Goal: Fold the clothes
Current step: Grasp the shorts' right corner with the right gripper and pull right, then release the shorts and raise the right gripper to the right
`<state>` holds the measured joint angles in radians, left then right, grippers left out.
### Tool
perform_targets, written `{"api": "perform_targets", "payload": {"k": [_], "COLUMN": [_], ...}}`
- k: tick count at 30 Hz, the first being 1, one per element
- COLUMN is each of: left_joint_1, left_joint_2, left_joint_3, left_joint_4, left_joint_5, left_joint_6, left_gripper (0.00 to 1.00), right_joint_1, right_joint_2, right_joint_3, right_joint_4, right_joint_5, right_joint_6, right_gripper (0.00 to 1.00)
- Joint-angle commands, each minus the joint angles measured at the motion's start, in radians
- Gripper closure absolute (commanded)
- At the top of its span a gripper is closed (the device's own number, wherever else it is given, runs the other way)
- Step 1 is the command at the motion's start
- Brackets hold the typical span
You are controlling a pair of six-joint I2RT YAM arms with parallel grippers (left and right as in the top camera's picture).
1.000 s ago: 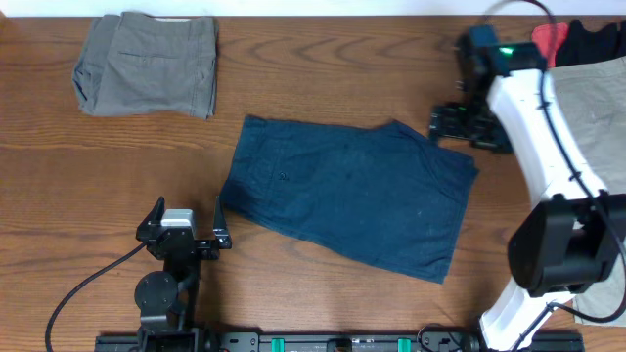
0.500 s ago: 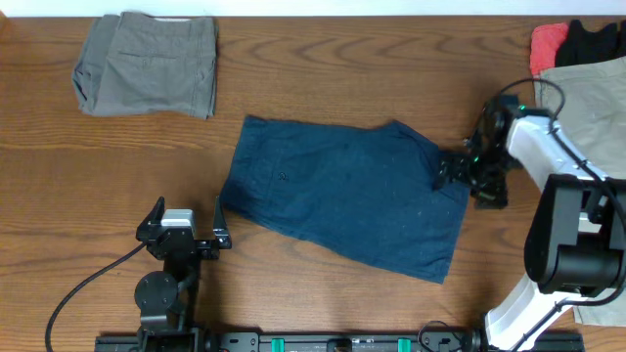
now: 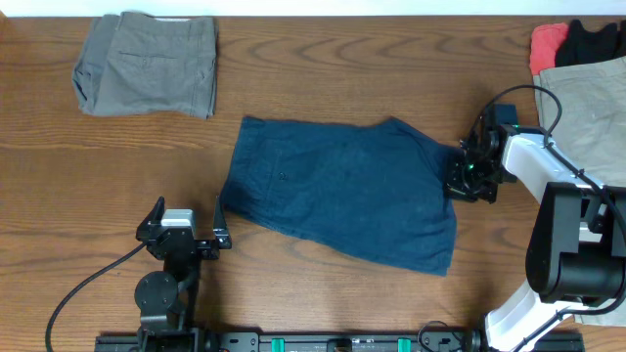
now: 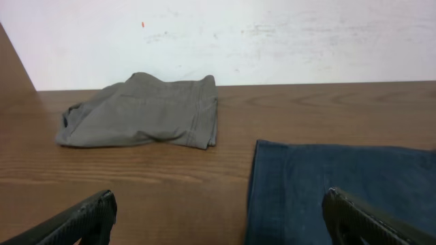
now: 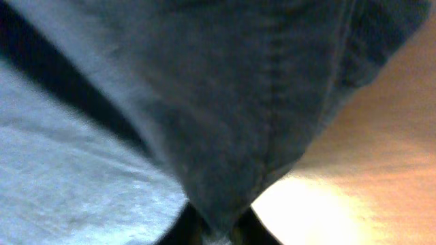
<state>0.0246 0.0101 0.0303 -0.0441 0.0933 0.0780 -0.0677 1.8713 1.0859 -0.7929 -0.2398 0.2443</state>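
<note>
Dark navy shorts [image 3: 342,205] lie spread flat mid-table. My right gripper [image 3: 462,181] sits at their right edge, shut on a pinch of the navy fabric. The right wrist view is filled by that fabric [image 5: 259,102], bunched and running down into the gripper [image 5: 218,228]. My left gripper [image 3: 187,208] rests near the front left, open and holding nothing, just off the shorts' left edge. In the left wrist view its two fingertips [image 4: 88,214] stand wide apart, with the navy shorts [image 4: 340,177] ahead on the right. Folded grey shorts [image 3: 147,64] lie at the back left.
A khaki-beige garment [image 3: 592,98] lies at the right edge, partly under the right arm. Red [image 3: 548,44] and black [image 3: 595,39] pieces sit behind it in the back right corner. The grey shorts [image 4: 146,109] lie before a white wall.
My right arm came forward from the back right to the shorts' right edge and shut on the fabric; that edge has bunched slightly. The left arm has not moved.
</note>
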Motion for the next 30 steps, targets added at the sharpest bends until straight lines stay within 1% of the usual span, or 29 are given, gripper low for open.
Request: {"api": "perform_targets", "payload": {"k": [1,8,11,15,21,22,23,24,25,26,30], "left_joint_1": [0.004,0.004,0.004,0.004,0.004,0.004,0.004,0.004,0.004,0.004,0.004], "left_joint_2": [-0.006,-0.006,-0.006,-0.006,-0.006,-0.006,-0.006,-0.006,-0.006,-0.006,-0.006], "left_joint_3": [-0.026,-0.026,-0.026,-0.026,-0.026,-0.026,-0.026,-0.026,-0.026,-0.026,-0.026], "left_joint_4": [-0.018,-0.018,-0.018,-0.018,-0.018,-0.018,-0.018,-0.018,-0.018,-0.018,-0.018], "left_joint_5": [-0.001,-0.001,-0.001,-0.001,-0.001,-0.001,-0.001,-0.001,-0.001,-0.001,-0.001], "left_joint_6": [-0.008,-0.008,-0.008,-0.008,-0.008,-0.008,-0.008,-0.008,-0.008,-0.008,-0.008], "left_gripper": [0.02,0.02,0.02,0.02,0.02,0.02,0.02,0.02,0.02,0.02,0.02], "right_joint_1": [0.012,0.016,0.015,0.014,0.012,0.012,0.012,0.011,0.011,0.011,0.008], "right_joint_2": [0.044,0.044,0.044,0.044,0.044,0.044,0.044,0.044,0.044,0.044,0.043], "right_joint_3": [-0.028,-0.027,-0.011,0.018,0.045,0.053,0.061,0.071,0.083,0.096,0.178], "right_joint_4": [0.065,0.277,0.336,0.331,0.320,0.310,0.300,0.287,0.271,0.253,0.149], "right_joint_5": [-0.005,-0.003,0.002,0.013,0.116,0.131,0.140,0.142,0.143,0.142,0.143], "right_joint_6": [-0.006,-0.016,-0.017,-0.016,-0.024,-0.030,-0.033,-0.042,-0.045,-0.045,-0.043], "right_gripper": [0.99,0.99,0.99,0.99,0.99,0.96,0.85,0.63,0.29,0.01,0.01]}}
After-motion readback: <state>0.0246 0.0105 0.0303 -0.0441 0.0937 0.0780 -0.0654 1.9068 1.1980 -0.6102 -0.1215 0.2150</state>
